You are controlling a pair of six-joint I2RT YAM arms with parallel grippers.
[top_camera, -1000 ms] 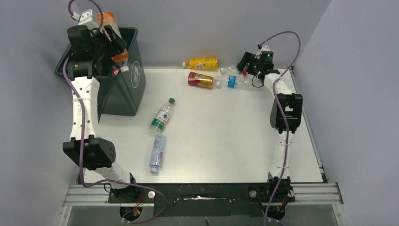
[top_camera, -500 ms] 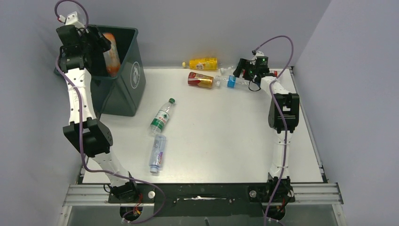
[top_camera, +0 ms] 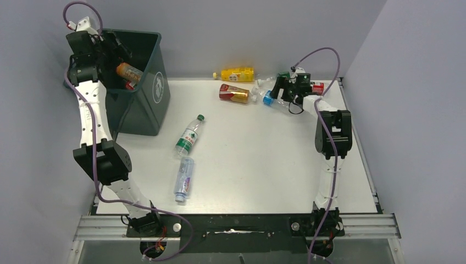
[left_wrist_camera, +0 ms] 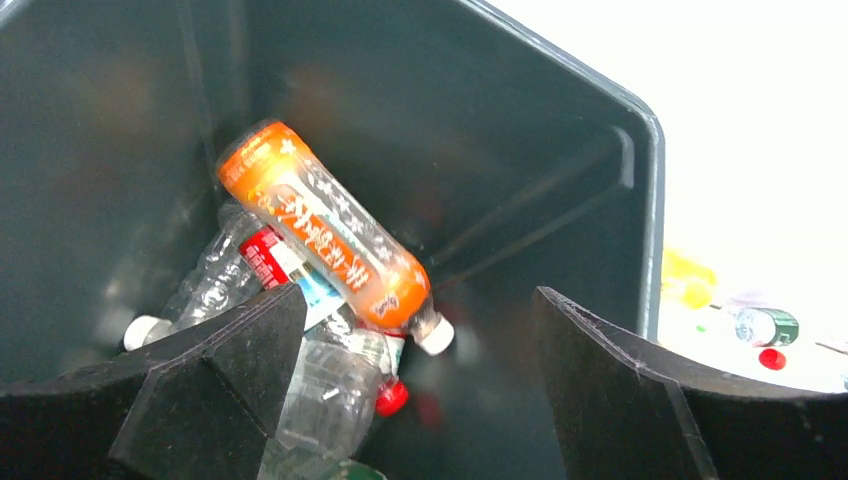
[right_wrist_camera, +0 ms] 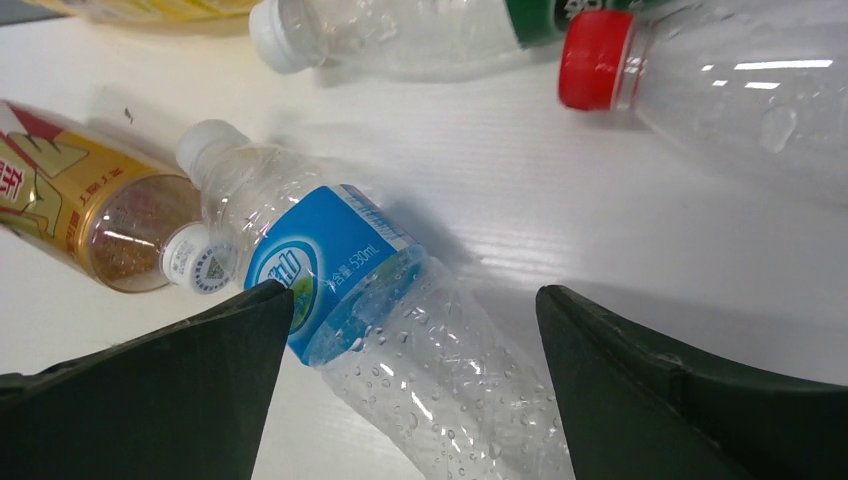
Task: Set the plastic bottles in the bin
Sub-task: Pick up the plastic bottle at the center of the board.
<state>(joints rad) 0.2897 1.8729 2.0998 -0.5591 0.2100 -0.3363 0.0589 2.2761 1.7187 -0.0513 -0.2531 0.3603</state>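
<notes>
My left pincer (left_wrist_camera: pixel 415 335) hangs over the open mouth of the bin (top_camera: pixel 149 104), which stands at the far left corner of the surface (top_camera: pixel 264 159). Its fingers are spread apart with nothing between them. Below, an orange bottle (left_wrist_camera: pixel 330 240) lies tilted inside the bin, white cap pointing down, on top of a heap of clear bottles (left_wrist_camera: pixel 325 390), one of them with a red label.

My right pincer (right_wrist_camera: pixel 410 300) is at the far right and also gapes wide. It straddles a blue-labelled bottle (right_wrist_camera: pixel 340 260) that lies on its side; I can't tell whether either finger touches it. A red-gold bottle (right_wrist_camera: pixel 90 210) lies with its white cap against that bottle's shoulder. A red-capped bottle (right_wrist_camera: pixel 700 90) and a white-capped one (right_wrist_camera: pixel 400 35) lie just beyond, and a yellow bottle (top_camera: pixel 237 73) rests by the back wall.

Mid-surface, well apart from both arms, lie a green-capped bottle (top_camera: pixel 188 136) and, just nearer me, a pale blue bottle (top_camera: pixel 183 179).
</notes>
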